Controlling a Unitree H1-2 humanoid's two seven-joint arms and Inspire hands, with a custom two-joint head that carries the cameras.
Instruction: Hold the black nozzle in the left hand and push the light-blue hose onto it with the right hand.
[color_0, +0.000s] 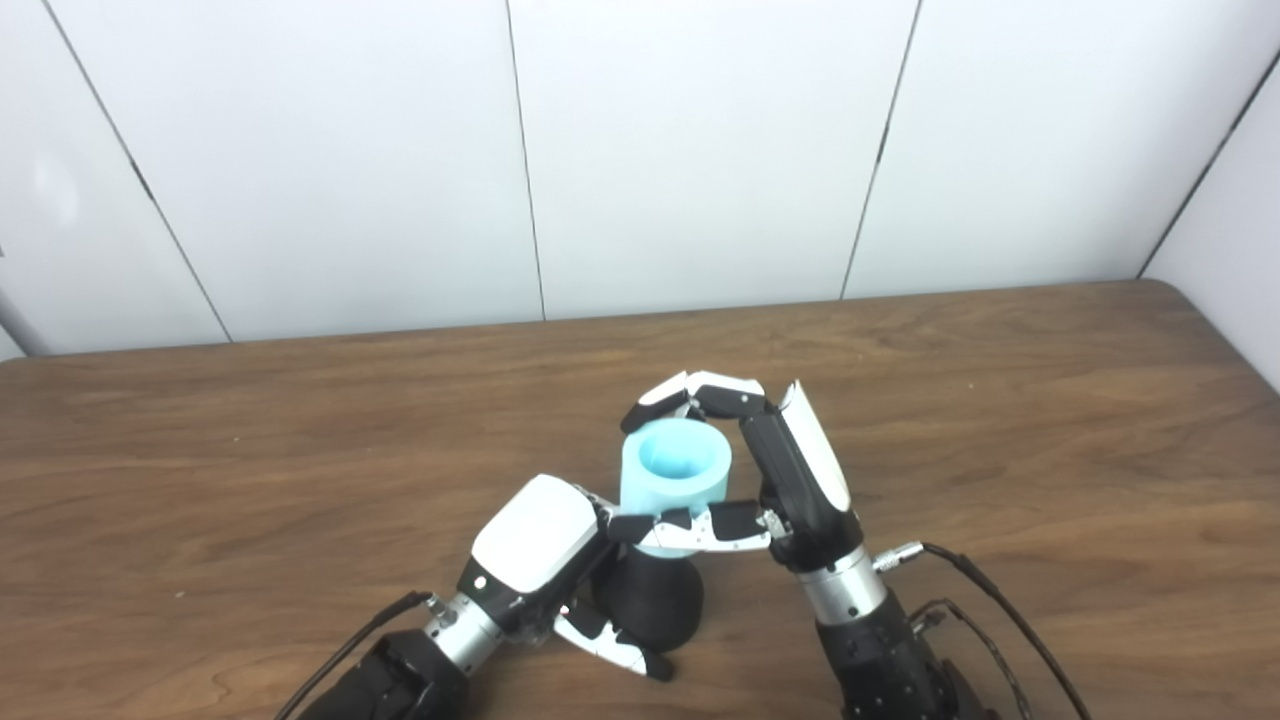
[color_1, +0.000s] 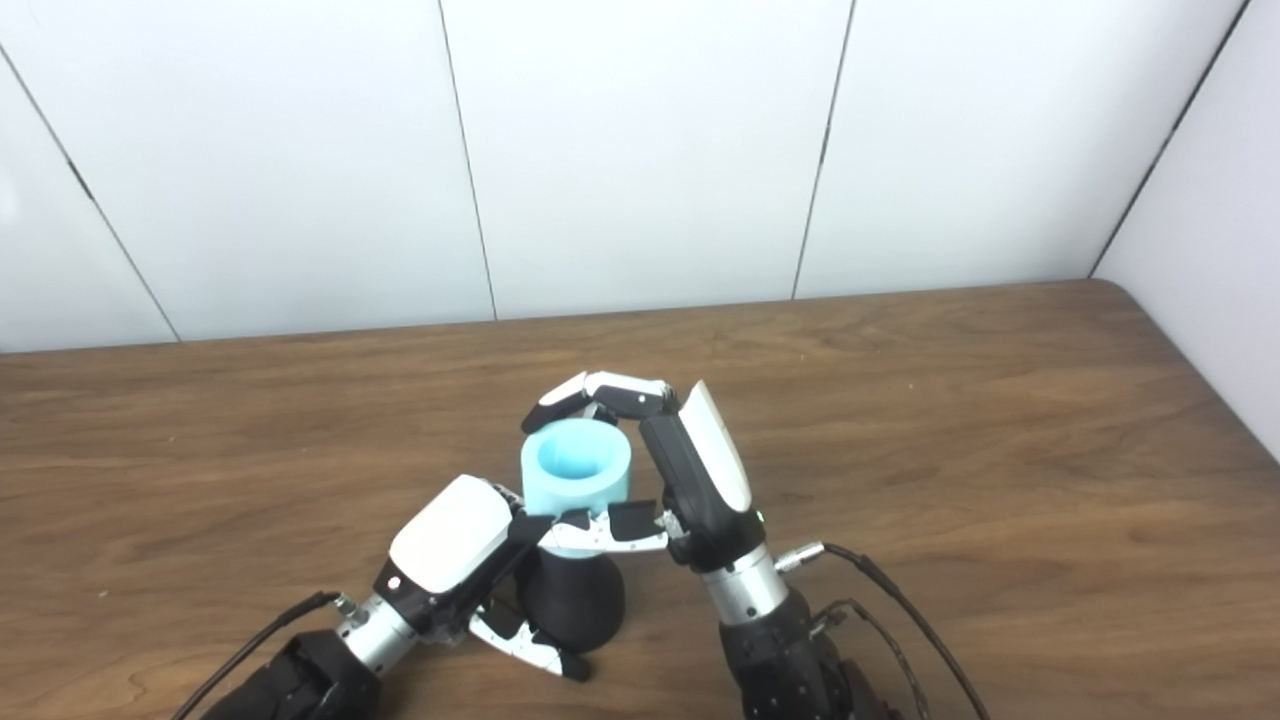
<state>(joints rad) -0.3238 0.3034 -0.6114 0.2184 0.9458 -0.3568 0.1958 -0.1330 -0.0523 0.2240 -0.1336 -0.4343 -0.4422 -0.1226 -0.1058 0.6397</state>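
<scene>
A black cone-shaped nozzle (color_0: 652, 600) stands upright on the wooden table (color_0: 1000, 420), wide end down. My left hand (color_0: 535, 545) is shut on it from the left, thumb curling under its front. A short light-blue hose (color_0: 675, 475) sits upright on top of the nozzle, its open end facing up. My right hand (color_0: 780, 480) is shut on the hose, fingers wrapped over its far side and thumb across its near lower edge. The nozzle's top is hidden inside the hose.
Bare brown wood stretches all around the two hands. White wall panels (color_0: 700, 150) rise behind the table's far edge, and another wall closes the right side. A black cable (color_0: 985, 590) trails from the right wrist.
</scene>
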